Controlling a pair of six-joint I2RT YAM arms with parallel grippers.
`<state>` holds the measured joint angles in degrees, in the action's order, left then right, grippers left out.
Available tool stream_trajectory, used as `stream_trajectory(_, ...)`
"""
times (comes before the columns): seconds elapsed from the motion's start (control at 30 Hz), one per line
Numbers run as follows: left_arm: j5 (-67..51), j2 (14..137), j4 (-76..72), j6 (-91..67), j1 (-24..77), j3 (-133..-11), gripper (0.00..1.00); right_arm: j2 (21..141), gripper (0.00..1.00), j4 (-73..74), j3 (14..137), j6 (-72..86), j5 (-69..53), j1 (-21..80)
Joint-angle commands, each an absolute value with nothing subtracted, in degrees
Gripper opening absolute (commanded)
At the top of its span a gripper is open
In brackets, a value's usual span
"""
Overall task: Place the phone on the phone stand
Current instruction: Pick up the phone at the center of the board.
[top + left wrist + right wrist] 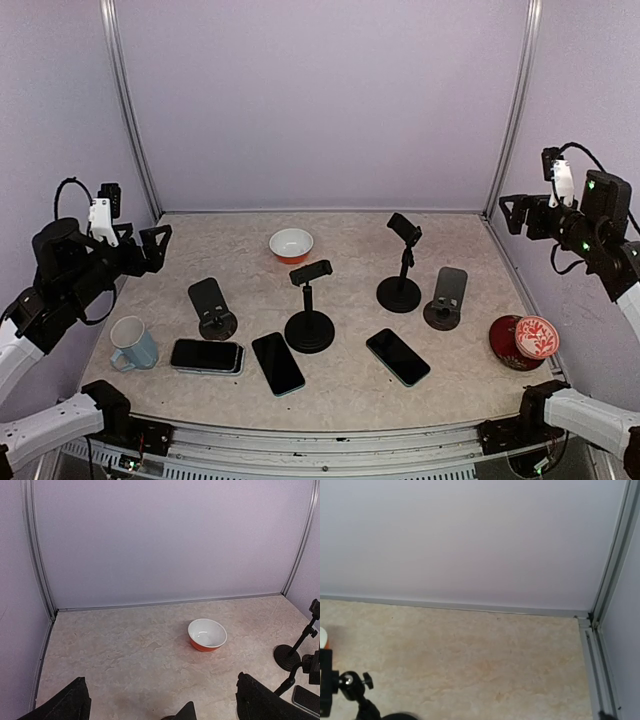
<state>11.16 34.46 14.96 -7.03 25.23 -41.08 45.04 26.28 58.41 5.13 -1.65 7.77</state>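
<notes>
My desk (340, 385) is a pale beige slab with a marbled grain. Plain lilac panels box it in: a back wall (320, 100) and one at each side. A silver metal post (609, 555) runs up each rear corner. The light is soft and even.

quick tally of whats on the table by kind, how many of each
phones: 4
phone stands: 4
bowls: 2
mug: 1
dark red dish under the patterned bowl: 1
total: 12
</notes>
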Motion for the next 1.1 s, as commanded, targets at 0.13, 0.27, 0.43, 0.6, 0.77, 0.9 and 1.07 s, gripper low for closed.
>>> stream_trajectory(0.13,12.37,33.33,9.67,-7.63,25.26,-39.35,0.99,46.13,1.0,26.2,61.98,5.28,-7.44,9.13)
stream_trajectory(0.27,12.43,33.64,8.8,-7.5,25.28,-38.79,0.99,43.78,1.0,22.56,59.39,7.31,-11.8,9.37)
stream_trajectory(0.43,12.89,33.98,7.84,-7.42,25.19,-37.9,0.99,43.28,1.0,22.81,59.66,6.89,-15.76,9.54)
stream_trajectory(0.6,13.26,35.13,7.89,-7.31,25.2,-37.85,0.99,44.15,1.0,21.88,57.38,10.23,-14.45,9.68)
stream_trajectory(0.77,13.63,35.43,7.57,-7.22,25.22,-37.51,0.99,43.3,1.0,16.84,52.73,15.39,-19.09,9.74)
stream_trajectory(0.9,13.15,36.16,7.46,-7.28,25.22,-37.45,0.99,45.68,1.0,17.14,51.75,18.2,-22.35,9.79)
stream_trajectory(1.07,12.83,36.56,7.65,-7.25,25.22,-37.46,0.99,51.31,1.0,22.66,52.51,17.67,-20.66,10.0)
